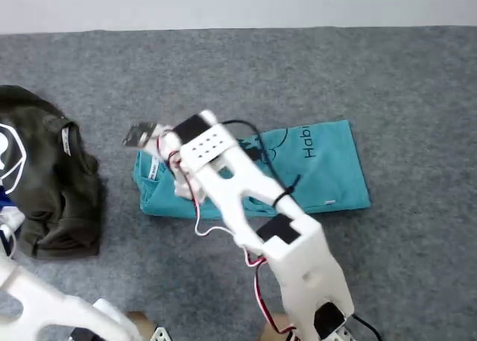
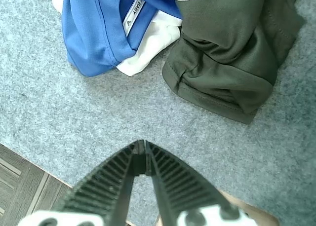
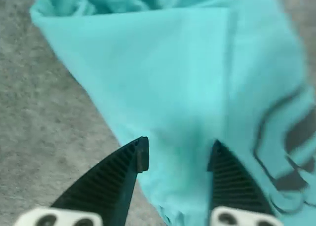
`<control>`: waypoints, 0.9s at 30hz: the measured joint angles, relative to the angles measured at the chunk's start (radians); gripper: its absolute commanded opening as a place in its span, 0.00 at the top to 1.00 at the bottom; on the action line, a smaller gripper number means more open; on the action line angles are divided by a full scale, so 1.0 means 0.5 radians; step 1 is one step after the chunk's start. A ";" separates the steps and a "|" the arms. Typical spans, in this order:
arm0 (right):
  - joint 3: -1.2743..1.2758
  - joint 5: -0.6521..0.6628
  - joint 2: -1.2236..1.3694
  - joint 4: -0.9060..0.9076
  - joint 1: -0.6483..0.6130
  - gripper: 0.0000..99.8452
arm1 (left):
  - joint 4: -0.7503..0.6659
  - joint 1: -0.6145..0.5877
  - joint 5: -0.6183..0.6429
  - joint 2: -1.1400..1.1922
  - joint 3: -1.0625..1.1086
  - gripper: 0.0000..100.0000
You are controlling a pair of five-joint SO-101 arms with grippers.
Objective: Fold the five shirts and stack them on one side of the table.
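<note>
High view: a teal shirt (image 1: 328, 170) lies folded in the middle of the grey tabletop (image 1: 223, 73). It has dark lettering and a line drawing near its far edge, and a small white tag (image 1: 328, 202) at its near edge. The right arm (image 1: 246, 199) stretches across it and hides much of its middle. The right claw (image 1: 138, 136) sits at the end of the shirt nearer an olive shirt (image 1: 52, 185). That one is heaped at the tabletop's side, well apart from the teal one, and shows a white neck label (image 1: 65, 141) and part of a white print.

Left wrist view: the left claw (image 2: 145, 159) has its ribbed fingers pressed together with nothing between them, above bare tabletop close to its edge. Beyond it lies a blue shirt (image 2: 94, 28) with a white collar label (image 2: 131, 14) whose print ends in "BABY". A white cloth (image 2: 148, 43) is tucked under the blue shirt, and the olive shirt lies against that cloth.

Right wrist view: the right claw's fingers stand apart over the teal shirt's folded edge. Whether they touch the fabric cannot be told. Curved dark print (image 3: 286, 152) shows to one side, blurred.
</note>
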 measured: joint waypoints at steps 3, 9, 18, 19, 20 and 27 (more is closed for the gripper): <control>0.000 -0.061 0.135 -0.012 -0.052 0.97 | 0.000 0.000 0.000 0.000 0.000 0.99; 0.000 -0.092 0.172 0.074 -0.147 0.97 | 0.000 0.000 0.000 0.000 0.000 0.99; -0.071 -0.092 0.009 0.101 -0.175 0.97 | 0.000 0.000 0.000 0.000 0.000 0.99; -0.089 -0.092 -0.009 0.101 -0.175 0.97 | 0.000 0.000 0.000 0.000 0.000 0.99; -0.101 -0.092 -0.021 0.101 -0.175 0.97 | 0.000 0.000 0.000 0.000 0.000 0.99; -0.110 -0.095 -0.021 0.227 0.006 0.96 | 0.000 0.000 0.000 0.000 0.000 0.99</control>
